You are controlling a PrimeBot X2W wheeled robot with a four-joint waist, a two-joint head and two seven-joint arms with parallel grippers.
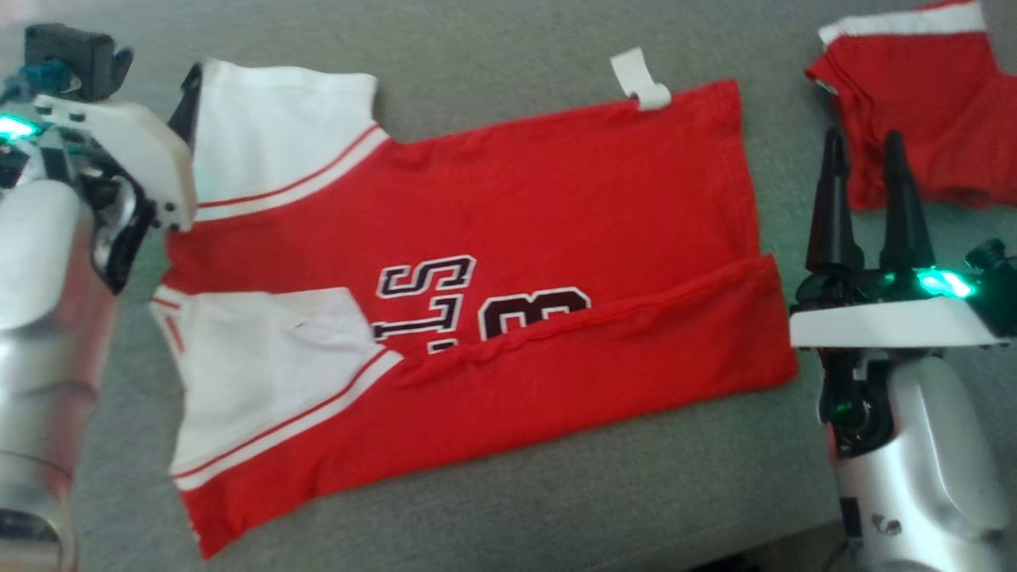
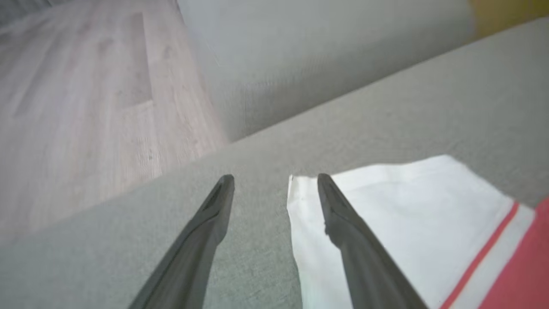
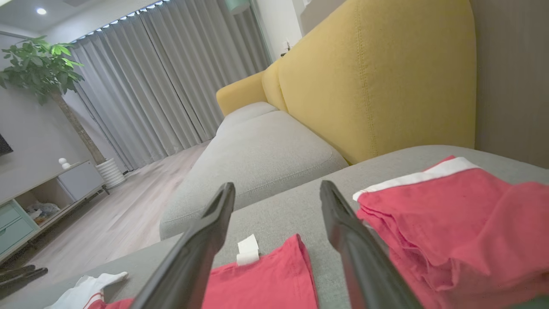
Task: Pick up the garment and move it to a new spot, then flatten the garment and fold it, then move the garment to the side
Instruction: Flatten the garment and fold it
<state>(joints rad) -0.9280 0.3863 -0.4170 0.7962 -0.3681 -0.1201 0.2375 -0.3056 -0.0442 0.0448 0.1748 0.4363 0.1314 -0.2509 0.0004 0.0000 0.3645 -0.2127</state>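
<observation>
One lettered garment overhead; yellow backrest wrist-side

Head view above garment; 2 wrist views low beside it

Red jersey with white sleeves, flat on grey cushion, near edge folded over.

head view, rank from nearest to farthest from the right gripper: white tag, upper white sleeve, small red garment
1. small red garment, just beyond the right gripper, far right
2. white tag, on the jersey's top edge
3. upper white sleeve, far left
</observation>
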